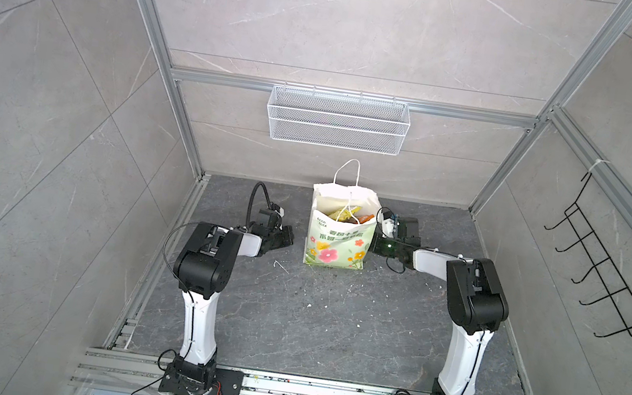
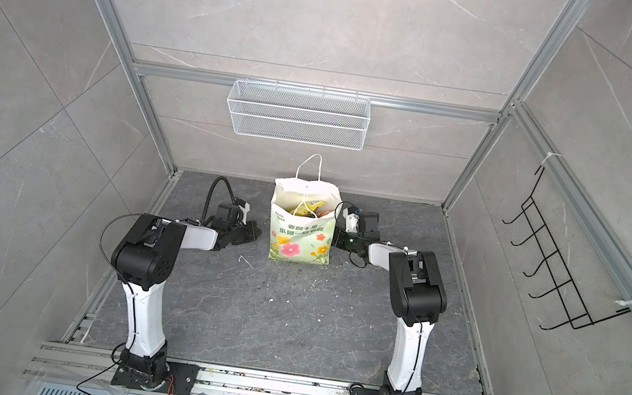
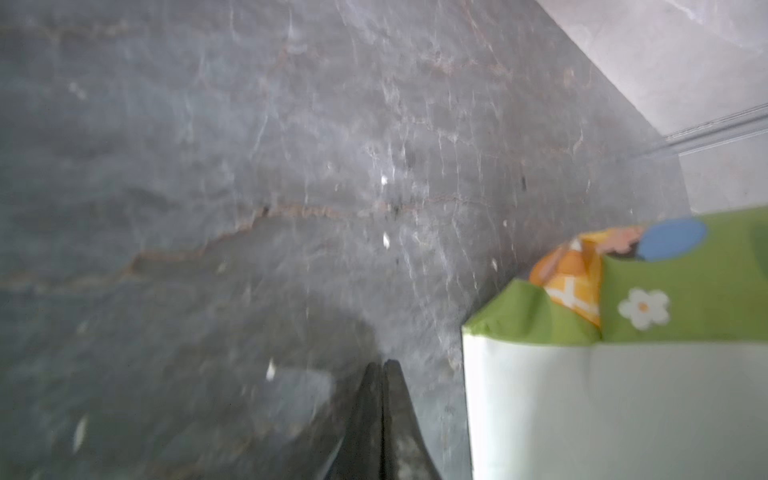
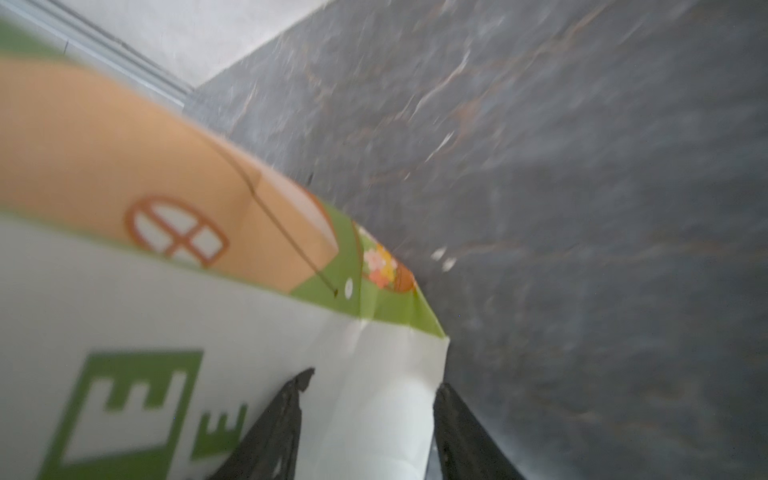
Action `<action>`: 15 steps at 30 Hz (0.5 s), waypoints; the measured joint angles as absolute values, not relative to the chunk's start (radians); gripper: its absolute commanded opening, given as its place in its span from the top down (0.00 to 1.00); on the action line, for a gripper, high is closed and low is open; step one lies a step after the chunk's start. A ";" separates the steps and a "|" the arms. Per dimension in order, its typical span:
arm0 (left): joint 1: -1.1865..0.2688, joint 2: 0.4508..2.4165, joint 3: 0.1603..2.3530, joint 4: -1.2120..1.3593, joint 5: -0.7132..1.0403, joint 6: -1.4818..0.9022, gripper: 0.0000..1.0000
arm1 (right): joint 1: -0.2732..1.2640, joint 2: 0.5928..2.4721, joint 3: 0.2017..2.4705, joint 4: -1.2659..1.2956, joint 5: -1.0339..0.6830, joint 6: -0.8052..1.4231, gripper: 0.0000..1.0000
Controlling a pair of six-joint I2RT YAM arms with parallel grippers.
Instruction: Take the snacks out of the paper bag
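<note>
The open paper bag stands upright with colourful snacks showing inside, the left gripper low and apart to its left, the right gripper against its right side, and 1 wire basket on the wall behind it.

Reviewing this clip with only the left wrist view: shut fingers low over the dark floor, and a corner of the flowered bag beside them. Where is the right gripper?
Observer: The right gripper is on the paper bag's other side from the left gripper, jaws apart around a corner fold of its wall.
Operator: Is anything out of the bag?
Observer: No. In both top views the snacks sit in its open mouth; none lies outside.
Operator: What else is in the cell?
Observer: A white mesh basket hangs on the back wall above the bag.
</note>
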State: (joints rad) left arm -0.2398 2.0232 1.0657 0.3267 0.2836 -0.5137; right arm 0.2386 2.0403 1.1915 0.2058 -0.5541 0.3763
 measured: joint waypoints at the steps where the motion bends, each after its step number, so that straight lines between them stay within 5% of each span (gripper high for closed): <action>1: -0.239 2.009 1.045 0.335 0.273 -0.516 1.00 | 0.250 2.029 1.177 0.206 -0.553 0.377 0.47; 15: -0.231 1.857 0.849 0.436 0.356 -0.499 1.00 | 0.340 1.890 1.073 0.228 -0.492 0.392 0.42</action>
